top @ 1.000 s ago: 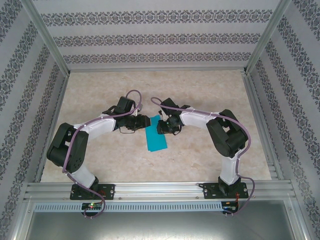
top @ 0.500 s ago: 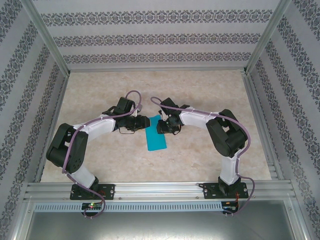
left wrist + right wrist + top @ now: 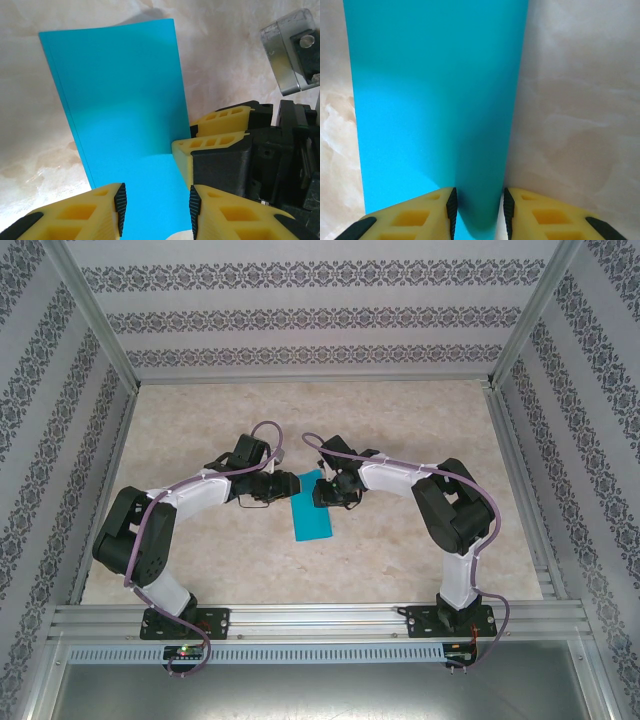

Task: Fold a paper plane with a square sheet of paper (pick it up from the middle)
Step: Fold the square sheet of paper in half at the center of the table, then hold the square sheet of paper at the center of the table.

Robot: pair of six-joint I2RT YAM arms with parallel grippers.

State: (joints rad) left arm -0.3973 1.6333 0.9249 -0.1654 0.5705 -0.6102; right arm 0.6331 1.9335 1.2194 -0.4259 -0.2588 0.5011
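The paper [image 3: 312, 512] lies at the middle of the table [image 3: 420, 430], already doubled into a narrow strip that runs from 12 to 6 o'clock in the top view. Both arms meet at its far end: the left gripper [image 3: 287, 483] at the strip's 10 o'clock, the right gripper [image 3: 325, 490] at its 2 o'clock.

In its wrist view the left gripper has its jaws half spread, with the strip's end lying flat between the pads and nothing pinched. The right gripper's jaws also stand apart, straddling the long edge that looks rounded and shaded, probably the soft fold. Whether its pads actually bear on that edge I cannot tell.

The step in hand seems to be setting this first crease. To do it well, the left gripper should pin the open edges so the two layers stay matched. The right should bear down on the rounded edge and slide toward 6 o'clock in one slow pass. Any sideways pull will skew the layers.
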